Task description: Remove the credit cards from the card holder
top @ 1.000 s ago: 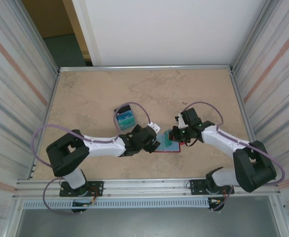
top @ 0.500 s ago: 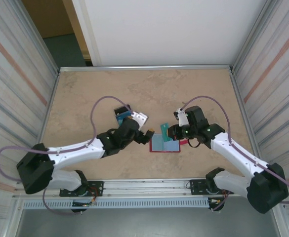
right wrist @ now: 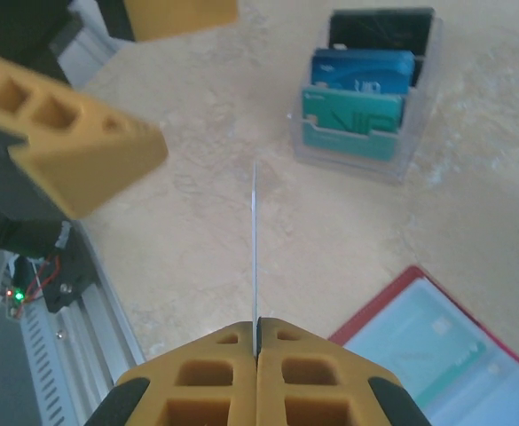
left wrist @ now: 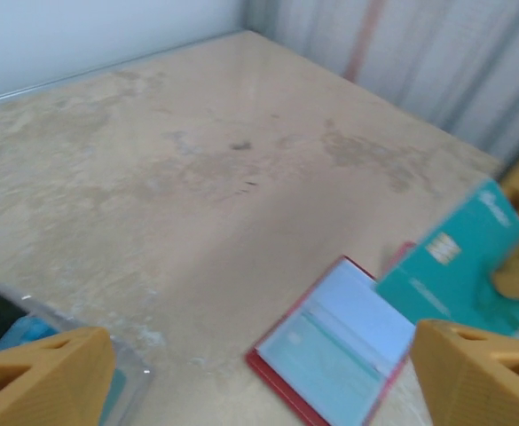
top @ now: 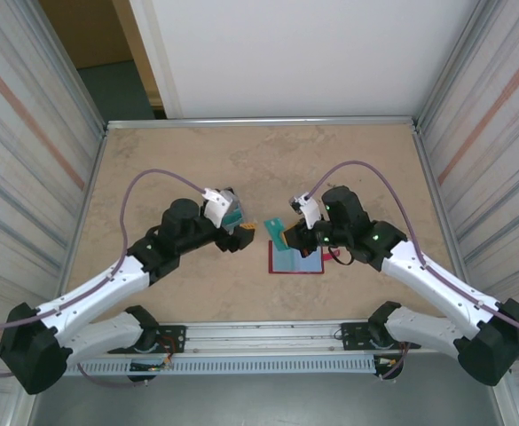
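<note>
Holder: the holder point(top: 296, 260) lies open and flat on the table point(top: 153, 169), right of centre, between the two arms.
Holder look: booklet-like, with a dark-red cover that shows as a thin border around pale blue-grey panels. A small red tab sticks out at its right edge. In the right wrist view one panel has a greenish tint and a small pale mark; I cannot tell whether a card sits in it.
Right gripper: the right gripper point(right wrist: 255, 330) is clenched on a teal card point(top: 280, 232). Its own camera sees the card edge-on as a thin upright line. The card is raised and tilted over the holder's far left corner.
Left gripper: the left gripper point(top: 239, 236) is spread wide, with nothing between its fingers point(left wrist: 42, 377). It hangs left of the holder and apart from it.
Rack: a clear rack point(right wrist: 365, 98) stands just beyond the left gripper. It holds a teal card in front, a blue one behind it and a black one at the back.
</note>
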